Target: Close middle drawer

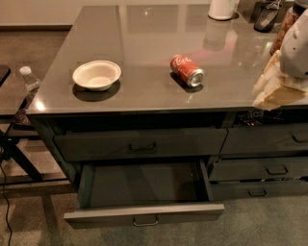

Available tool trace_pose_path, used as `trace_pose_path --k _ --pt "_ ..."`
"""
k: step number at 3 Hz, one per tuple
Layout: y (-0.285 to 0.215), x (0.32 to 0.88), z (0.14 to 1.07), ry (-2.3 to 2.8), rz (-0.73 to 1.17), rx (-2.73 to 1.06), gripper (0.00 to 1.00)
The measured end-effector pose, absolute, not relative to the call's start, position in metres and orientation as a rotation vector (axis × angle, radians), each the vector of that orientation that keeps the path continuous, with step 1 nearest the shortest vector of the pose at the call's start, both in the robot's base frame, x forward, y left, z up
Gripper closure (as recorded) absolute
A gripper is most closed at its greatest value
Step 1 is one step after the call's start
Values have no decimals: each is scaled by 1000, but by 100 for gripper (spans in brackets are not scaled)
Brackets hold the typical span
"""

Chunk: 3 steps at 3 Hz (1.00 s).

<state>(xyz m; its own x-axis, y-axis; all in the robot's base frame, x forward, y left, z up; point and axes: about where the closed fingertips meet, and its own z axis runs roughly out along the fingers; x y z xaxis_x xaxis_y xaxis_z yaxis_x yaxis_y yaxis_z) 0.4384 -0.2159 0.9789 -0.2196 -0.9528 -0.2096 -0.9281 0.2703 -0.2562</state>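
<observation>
The middle drawer is pulled far out at the bottom of the left drawer stack. Its long shallow tray is bare inside, and the small metal loop handle sits at the centre of its front. Above it the taller-fronted wide drawer is closed. My gripper, cream-coloured, hangs at the right edge of the view, over the front right corner of the grey countertop. It is well above and to the right of the open drawer and touches nothing that I can see.
On the countertop are a white bowl, a red soda can lying on its side, and a white container at the back. Closed smaller drawers stack at the right. A water bottle stands on a low stand at the left.
</observation>
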Motion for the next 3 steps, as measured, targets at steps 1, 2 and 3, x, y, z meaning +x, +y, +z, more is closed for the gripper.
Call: trace_pose_path --k 1,2,3 --pt "-216 438 979 2224 -108 -1719 89" --pt "-216 438 979 2224 -108 -1719 100" --pt "-219 437 980 2220 -154 -1711 100"
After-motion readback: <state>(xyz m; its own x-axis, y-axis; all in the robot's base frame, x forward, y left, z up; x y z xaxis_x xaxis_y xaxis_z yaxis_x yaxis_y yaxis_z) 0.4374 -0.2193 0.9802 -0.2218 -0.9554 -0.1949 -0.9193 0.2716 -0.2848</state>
